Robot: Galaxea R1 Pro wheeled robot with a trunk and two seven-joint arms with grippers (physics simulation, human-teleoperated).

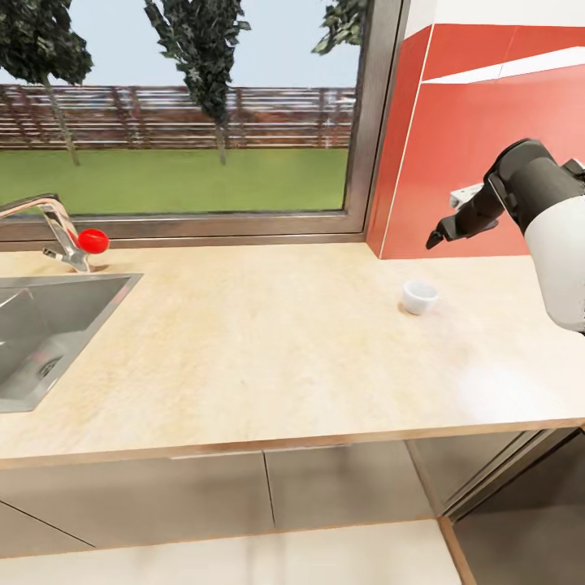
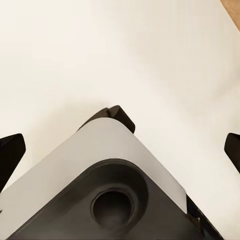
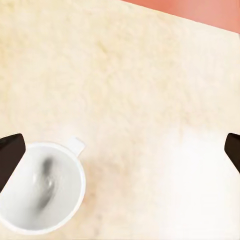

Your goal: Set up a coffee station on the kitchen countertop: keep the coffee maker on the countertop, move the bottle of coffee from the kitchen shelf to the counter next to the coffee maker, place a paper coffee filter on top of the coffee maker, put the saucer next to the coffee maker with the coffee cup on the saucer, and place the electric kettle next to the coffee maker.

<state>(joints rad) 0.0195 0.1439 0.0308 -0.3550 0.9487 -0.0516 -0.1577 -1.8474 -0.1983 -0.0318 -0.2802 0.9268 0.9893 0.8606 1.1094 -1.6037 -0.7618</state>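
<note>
Down low and nearest: smooth grey cabinet fronts, flat and plain, split by thin seams. Above them, the kitchen countertop. Ran long and pale, matte wood-grain, with a thin straight front edge.

At the left, cut into that slab: a square brushed-steel sink, sharp-cornered and dull-shining. Behind it, a bent chrome tap carrying a glossy round red knob.

Further right, the coffee cup. Stood upright on the bare wood, small, white and round, mouth up. Looked smooth and glazed from the right wrist camera, with a stubby squared handle. Sat close beside one dark fingertip, with no contact visible.

Above and beyond the cup, the right gripper. Hung in the air on a black wrist and rounded white forearm, well clear of the cup. Jaws spread wide in its own camera, tips out at both edges, nothing between them.

Left gripper: also spread wide and empty, black tips far apart, over a grey-white wedge of the robot with a dark round socket.

At the back, a grey-framed window onto lawn, slatted fence and dark trees. Beside it, flat red wall panels.
</note>
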